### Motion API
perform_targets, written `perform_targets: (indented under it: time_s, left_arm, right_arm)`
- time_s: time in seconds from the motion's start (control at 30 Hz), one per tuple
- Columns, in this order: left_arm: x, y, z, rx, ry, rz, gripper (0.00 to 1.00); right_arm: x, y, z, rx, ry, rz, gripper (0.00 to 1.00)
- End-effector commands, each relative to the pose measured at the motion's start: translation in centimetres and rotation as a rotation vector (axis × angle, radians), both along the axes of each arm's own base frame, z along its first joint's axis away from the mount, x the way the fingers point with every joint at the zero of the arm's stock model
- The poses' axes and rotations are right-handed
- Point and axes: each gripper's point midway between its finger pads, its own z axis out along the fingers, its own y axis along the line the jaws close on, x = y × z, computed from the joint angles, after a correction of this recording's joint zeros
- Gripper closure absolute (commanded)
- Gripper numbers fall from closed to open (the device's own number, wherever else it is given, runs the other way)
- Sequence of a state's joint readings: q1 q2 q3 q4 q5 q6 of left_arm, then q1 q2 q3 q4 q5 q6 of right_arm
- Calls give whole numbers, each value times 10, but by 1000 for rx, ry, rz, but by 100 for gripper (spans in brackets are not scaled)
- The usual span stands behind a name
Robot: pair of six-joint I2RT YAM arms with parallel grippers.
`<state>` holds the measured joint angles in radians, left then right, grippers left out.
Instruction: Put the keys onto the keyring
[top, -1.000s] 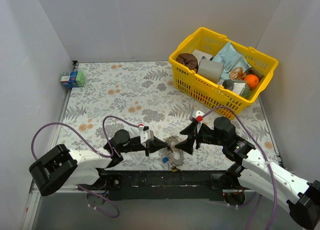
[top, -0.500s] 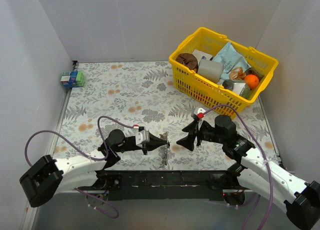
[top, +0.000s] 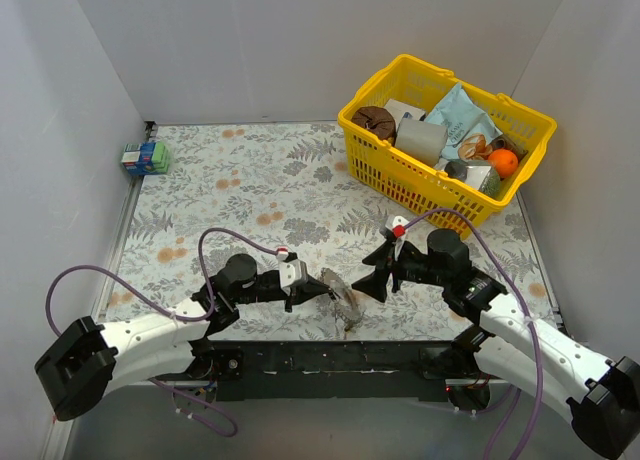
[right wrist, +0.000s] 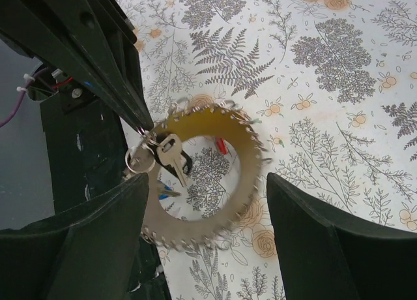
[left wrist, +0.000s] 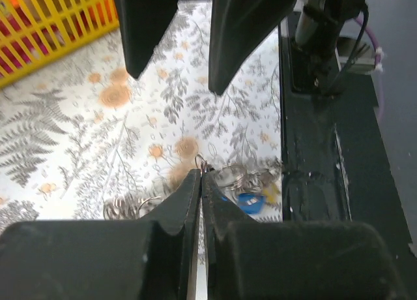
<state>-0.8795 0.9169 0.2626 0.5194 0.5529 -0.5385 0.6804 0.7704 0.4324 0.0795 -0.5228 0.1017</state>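
Observation:
My left gripper (top: 322,288) is shut on the rim of the keyring (top: 343,298) and holds it just above the table's near edge. In the right wrist view the keyring (right wrist: 251,150) is a wide, blurred silver ring. A silver key (right wrist: 171,158) with a black head hangs from it by the left fingertips (right wrist: 133,114), with blue (right wrist: 166,190) and red (right wrist: 221,145) heads nearby. In the left wrist view my gripper (left wrist: 201,176) pinches the thin wire, with a blue key head (left wrist: 247,202) beyond. My right gripper (top: 372,275) is open and empty, just right of the ring; the right wrist view (right wrist: 207,202) shows its fingers apart.
A yellow basket (top: 420,190) full of groceries stands at the back right and also shows in the left wrist view (left wrist: 52,26). A small box (top: 145,158) sits at the far left wall. The black base rail (top: 330,360) runs along the near edge, right under the ring.
The right gripper has stayed open and barely moved. The ring still hangs from the left gripper alone and has swung and tilted.

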Motion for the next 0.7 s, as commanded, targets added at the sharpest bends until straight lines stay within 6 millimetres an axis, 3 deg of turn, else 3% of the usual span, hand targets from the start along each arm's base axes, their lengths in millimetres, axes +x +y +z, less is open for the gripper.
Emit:
perform_targets:
  time_s: [0.0,0.17,0.43,0.67]
  left_arm:
    - [-2,-6,3,-16,-21,-41,100]
    - [3,-12,-4,0,-27,-47,100]
    - [5,-12,28,-66,-81,-33,100]
    - [5,-11,50,-102,-117,-28,100]
  right_arm:
    - [3,-1,11,29,-54,-8,20]
    - [4,-7,7,9,-47,-40,21]
    - [22,-23,-24,-55,31,-214,25]
    - [21,-16,-65,-51,168,-237,35]
